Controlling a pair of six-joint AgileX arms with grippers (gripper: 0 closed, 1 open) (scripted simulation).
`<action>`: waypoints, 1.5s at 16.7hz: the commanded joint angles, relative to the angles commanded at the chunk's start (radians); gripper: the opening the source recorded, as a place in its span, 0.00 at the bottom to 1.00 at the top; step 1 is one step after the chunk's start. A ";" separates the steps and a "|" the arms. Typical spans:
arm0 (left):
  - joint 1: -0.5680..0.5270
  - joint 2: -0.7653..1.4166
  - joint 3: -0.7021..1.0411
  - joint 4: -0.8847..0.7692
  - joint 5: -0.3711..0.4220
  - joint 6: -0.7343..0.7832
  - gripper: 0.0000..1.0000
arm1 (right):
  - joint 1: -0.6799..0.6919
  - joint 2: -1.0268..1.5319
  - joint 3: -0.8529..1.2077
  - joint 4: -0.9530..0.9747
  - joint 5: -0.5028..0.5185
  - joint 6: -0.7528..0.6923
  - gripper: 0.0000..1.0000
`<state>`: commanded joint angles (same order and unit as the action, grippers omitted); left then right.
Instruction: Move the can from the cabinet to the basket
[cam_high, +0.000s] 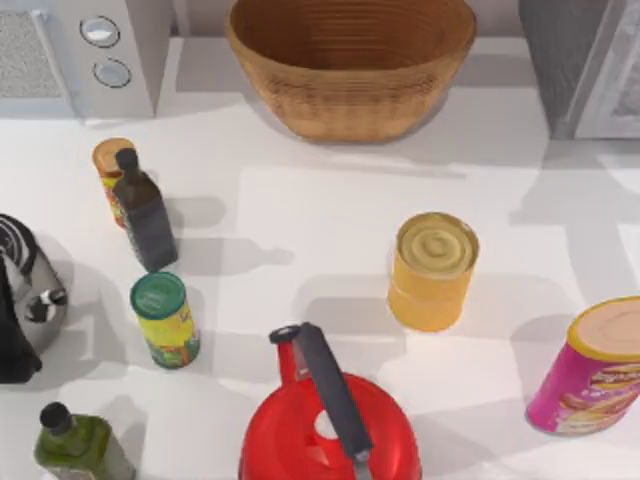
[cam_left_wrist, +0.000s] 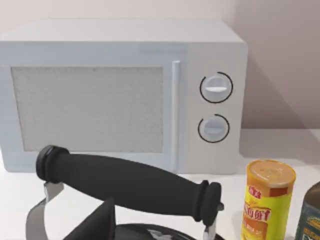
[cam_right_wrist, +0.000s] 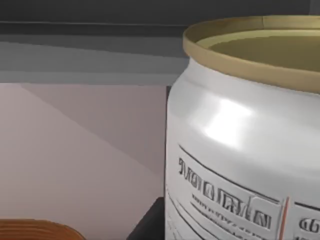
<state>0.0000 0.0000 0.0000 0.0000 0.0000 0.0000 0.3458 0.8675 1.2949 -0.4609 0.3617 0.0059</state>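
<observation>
— Where is the can (cam_right_wrist: 240, 150) now?

— It is very near the right wrist camera. It stands upright, with a silvery side, dark printed lines low on that side, and a pale yellow-green rim at the top. Behind it are grey bands and a pinkish wall. A piece of the basket (cam_right_wrist: 35, 231) is seen low beside it, farther away.

— Does the right gripper pinch it?

— I cannot tell. I also cannot tell whether the can is inside the cabinet (cam_high: 560, 60).

— And where is the cabinet?

— At the back right corner of the surface (cam_high: 300, 230), grey and speckled, with its pale door (cam_high: 620, 85) at the picture's edge. The basket sits at the back in the middle, between the cabinet and the microwave (cam_high: 140, 50) at the back left.

— What about the left gripper?

— I cannot tell its state either. The left wrist camera looks at the microwave front with two round knobs (cam_left_wrist: 216, 107), over the black handle (cam_left_wrist: 130, 185) of a kettle (cam_high: 25, 300) at the left edge.

— What else lies on the surface?

— A wide yellow can (cam_high: 432, 270) right of the middle, a pink can (cam_high: 590, 365) near the right edge, a red kettle (cam_high: 330, 425) at the front, a green-lidded tube (cam_high: 165, 320), a dark bottle (cam_high: 145, 215) close to an orange-topped tube (cam_high: 110, 165), and an olive bottle (cam_high: 75, 445) at the front left.
</observation>
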 joint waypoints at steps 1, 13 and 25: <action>0.000 0.000 0.000 0.000 0.000 0.000 1.00 | -0.028 -0.069 -0.120 0.036 -0.029 -0.001 0.00; 0.000 0.000 0.000 0.000 0.000 0.000 1.00 | -0.322 -0.807 -1.230 0.428 -0.336 -0.005 0.00; 0.000 0.000 0.000 0.000 0.000 0.000 1.00 | -0.320 -0.799 -1.240 0.479 -0.340 -0.004 0.00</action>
<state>0.0000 0.0000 0.0000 0.0000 0.0000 0.0000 0.0254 0.0689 0.0549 0.0177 0.0217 0.0022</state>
